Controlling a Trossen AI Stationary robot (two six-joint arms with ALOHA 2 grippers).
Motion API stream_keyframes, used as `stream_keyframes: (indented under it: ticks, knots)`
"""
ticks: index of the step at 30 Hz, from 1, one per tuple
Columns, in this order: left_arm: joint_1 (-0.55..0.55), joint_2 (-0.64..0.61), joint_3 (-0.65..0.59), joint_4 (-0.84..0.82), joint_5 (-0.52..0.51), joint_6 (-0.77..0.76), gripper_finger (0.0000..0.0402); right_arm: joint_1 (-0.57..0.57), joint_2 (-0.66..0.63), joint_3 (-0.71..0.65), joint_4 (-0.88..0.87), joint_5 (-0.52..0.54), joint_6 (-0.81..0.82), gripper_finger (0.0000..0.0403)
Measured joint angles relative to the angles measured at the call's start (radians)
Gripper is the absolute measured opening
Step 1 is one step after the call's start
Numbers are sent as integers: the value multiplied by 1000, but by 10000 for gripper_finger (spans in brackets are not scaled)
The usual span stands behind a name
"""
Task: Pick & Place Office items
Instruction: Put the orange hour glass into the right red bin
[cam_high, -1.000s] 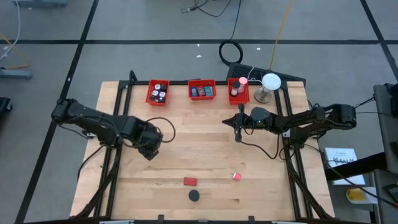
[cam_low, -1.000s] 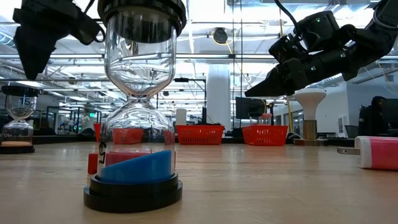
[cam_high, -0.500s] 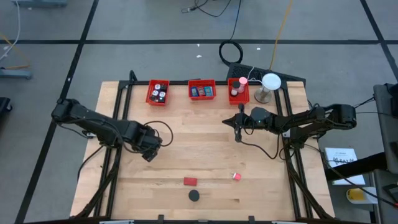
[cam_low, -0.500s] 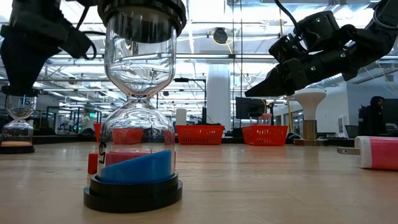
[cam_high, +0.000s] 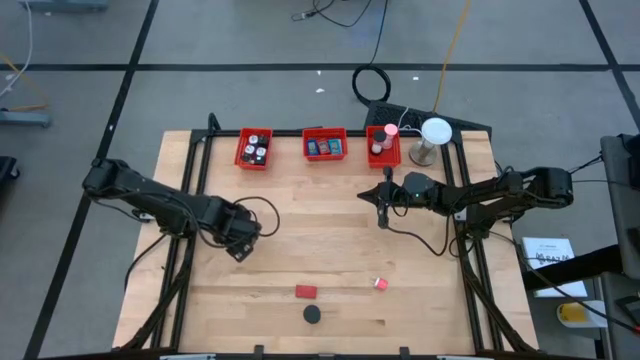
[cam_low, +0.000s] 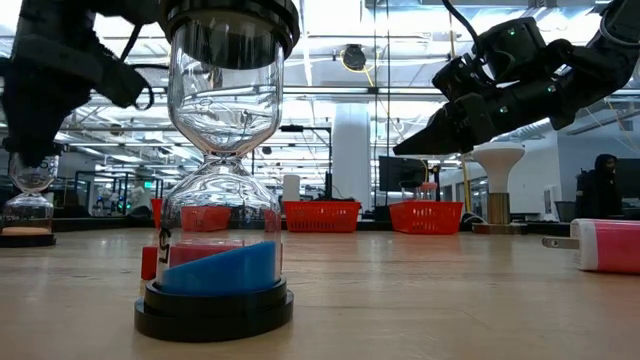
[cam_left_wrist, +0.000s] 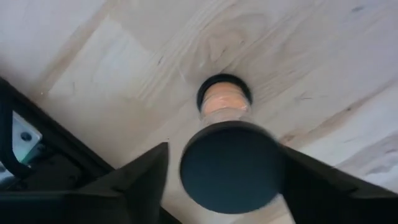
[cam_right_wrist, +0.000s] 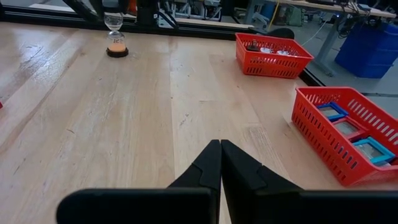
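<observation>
We're in a big open lab or workshop: ceiling lights (cam_low: 330, 95) run far back, cables (cam_high: 372, 82) trail over grey floor, blue bins (cam_right_wrist: 372, 46) sit beyond the workbench (cam_high: 330, 260).

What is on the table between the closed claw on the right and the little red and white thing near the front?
Nothing: in the high view, only bare wood of the table lies between the right gripper and the small red and white item.
</observation>
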Motion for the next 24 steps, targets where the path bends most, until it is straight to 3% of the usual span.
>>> stream_keyframes:
  ticks: [3, 14, 24]
  knots:
    - [18, 0, 39, 0, -23, 53, 215, 0, 0, 0, 5, 0, -2, 4]
    - [266, 45, 331, 128, -77, 451, 212, 0, 0, 0, 5, 3, 4, 4]
    - [431, 389, 638, 255, -73, 987, 212, 0, 0, 0, 4, 3, 5, 4]
